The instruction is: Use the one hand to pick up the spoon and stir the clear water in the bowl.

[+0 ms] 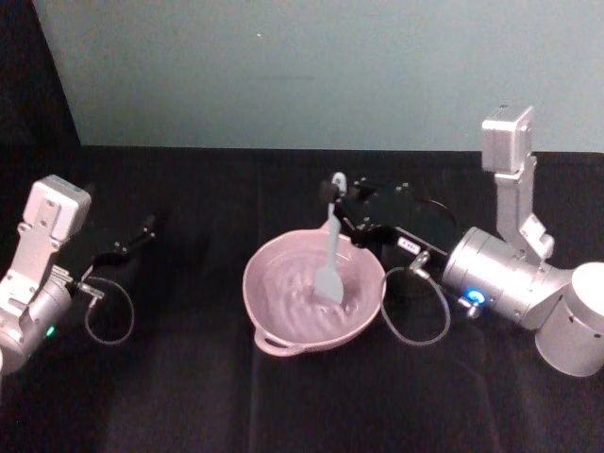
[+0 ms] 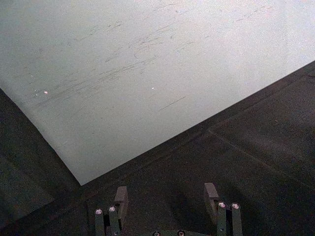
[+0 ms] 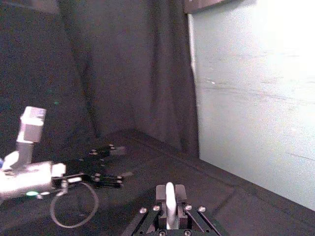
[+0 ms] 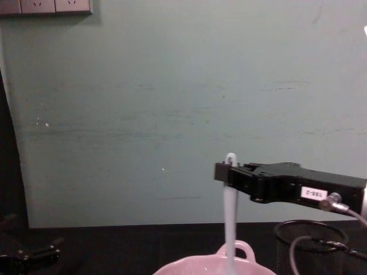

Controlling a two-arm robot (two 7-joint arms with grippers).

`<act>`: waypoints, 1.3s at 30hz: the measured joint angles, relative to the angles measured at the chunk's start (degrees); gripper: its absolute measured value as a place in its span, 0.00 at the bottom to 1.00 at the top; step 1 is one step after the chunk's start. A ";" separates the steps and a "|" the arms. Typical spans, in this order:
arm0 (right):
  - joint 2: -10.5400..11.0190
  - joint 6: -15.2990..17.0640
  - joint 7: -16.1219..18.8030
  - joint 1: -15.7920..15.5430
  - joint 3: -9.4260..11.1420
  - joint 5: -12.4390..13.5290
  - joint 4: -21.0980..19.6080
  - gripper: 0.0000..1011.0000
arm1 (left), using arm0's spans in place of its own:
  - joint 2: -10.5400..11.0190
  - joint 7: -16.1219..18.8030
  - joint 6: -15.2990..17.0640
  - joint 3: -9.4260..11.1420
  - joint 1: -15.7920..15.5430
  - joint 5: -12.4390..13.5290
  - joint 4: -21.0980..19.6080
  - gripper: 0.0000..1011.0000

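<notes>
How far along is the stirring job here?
Done: pickup, the right gripper is shut on the spoon near its handle end. In hand: the spoon's head dips into the bowl, whose water looks rippled. Left: finishing the stir. The left gripper rests open on the left.

Spoon (image 1: 331,255) stands in the bowl (image 1: 250,279), mesh cup (image 4: 309,234) at right.

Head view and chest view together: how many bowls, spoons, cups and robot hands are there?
Bowls: 1, the pink bowl
Spoons: 1, the white spoon
Cups: 1, the black mesh cup
Grippers: 2, the left gripper and the right gripper
Total: 5
</notes>
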 joint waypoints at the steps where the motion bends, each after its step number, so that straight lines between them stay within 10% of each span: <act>1: -0.13 0.01 0.06 -0.14 -0.17 -0.05 -0.30 0.12 | 0.00 0.00 0.00 0.00 0.00 0.00 0.00 1.00; 23: -6.31 -0.47 2.73 4.05 -3.64 0.70 5.59 0.12 | 0.00 0.00 0.00 0.00 0.00 0.00 0.00 1.00; 39: -6.42 -2.72 -0.66 5.06 1.35 0.89 10.86 0.12 | 0.00 0.00 0.00 0.00 0.00 0.00 0.00 1.00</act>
